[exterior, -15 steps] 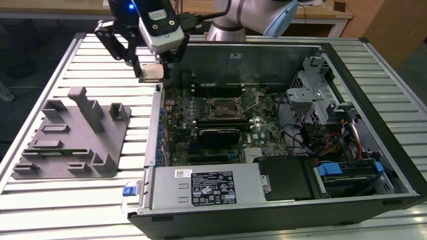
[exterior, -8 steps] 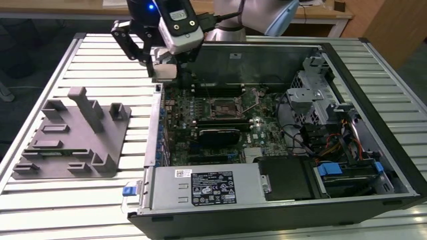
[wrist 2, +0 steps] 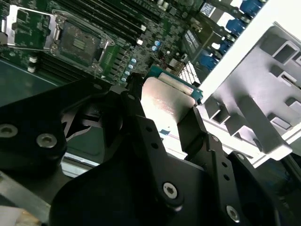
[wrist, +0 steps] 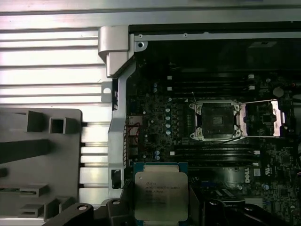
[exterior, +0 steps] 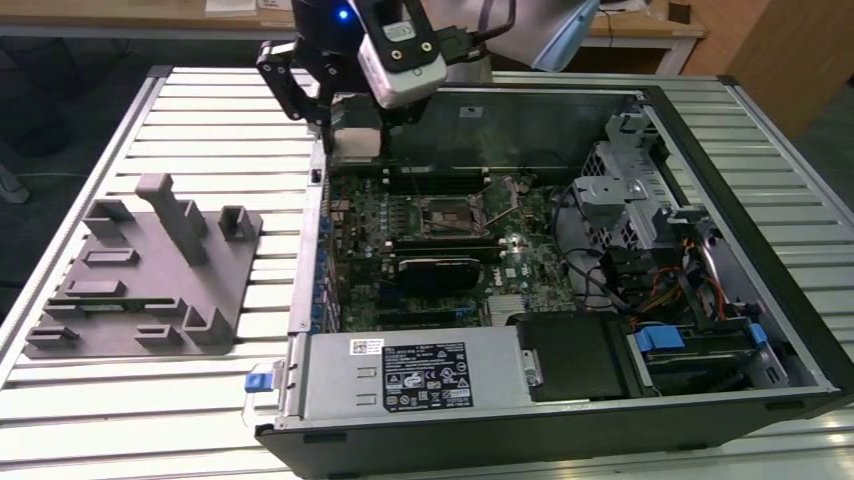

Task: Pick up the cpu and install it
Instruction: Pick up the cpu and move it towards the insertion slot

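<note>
The cpu (wrist: 161, 195), a flat square chip with a silvery top and greenish rim, is clamped between my black fingers (wrist 2: 136, 117). My gripper (exterior: 354, 135) is shut on it and hangs above the back corner of the open computer case, on the exterior view's left. The motherboard socket (exterior: 447, 212) lies lower and toward the exterior view's right, with its metal load plate swung open. In both wrist views the socket (wrist: 217, 120) (wrist 2: 77, 42) looks bare inside. The cpu (wrist 2: 164, 101) is apart from it, in the air.
A grey fixture (exterior: 140, 270) with posts and slots sits on the slatted table at the exterior view's left. The case wall (wrist: 117, 47), memory slots, drive cages (exterior: 641, 190), cables and a power supply (exterior: 414, 372) surround the motherboard.
</note>
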{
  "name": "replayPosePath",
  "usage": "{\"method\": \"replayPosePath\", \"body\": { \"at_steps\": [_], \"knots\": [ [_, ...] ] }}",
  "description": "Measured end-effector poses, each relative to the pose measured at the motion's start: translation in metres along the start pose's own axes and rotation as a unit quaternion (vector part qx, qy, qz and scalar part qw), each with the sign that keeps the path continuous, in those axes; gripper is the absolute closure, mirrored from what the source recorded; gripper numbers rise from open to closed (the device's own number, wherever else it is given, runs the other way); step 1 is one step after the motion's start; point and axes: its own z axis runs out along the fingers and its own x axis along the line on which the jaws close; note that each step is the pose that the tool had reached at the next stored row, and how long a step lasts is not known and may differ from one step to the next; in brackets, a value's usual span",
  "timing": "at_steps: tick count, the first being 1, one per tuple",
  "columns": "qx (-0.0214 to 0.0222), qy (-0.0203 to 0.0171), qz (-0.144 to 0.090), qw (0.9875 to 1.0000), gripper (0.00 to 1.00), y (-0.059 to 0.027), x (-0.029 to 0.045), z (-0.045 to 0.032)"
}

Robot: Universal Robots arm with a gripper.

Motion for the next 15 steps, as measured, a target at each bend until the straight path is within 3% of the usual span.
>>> {"method": "replayPosePath", "body": {
  "at_steps": [15],
  "knots": [
    [0.0,0.0,0.0,1.0,0.45,0.0014,-0.0448,-0.0011]
  ]
}}
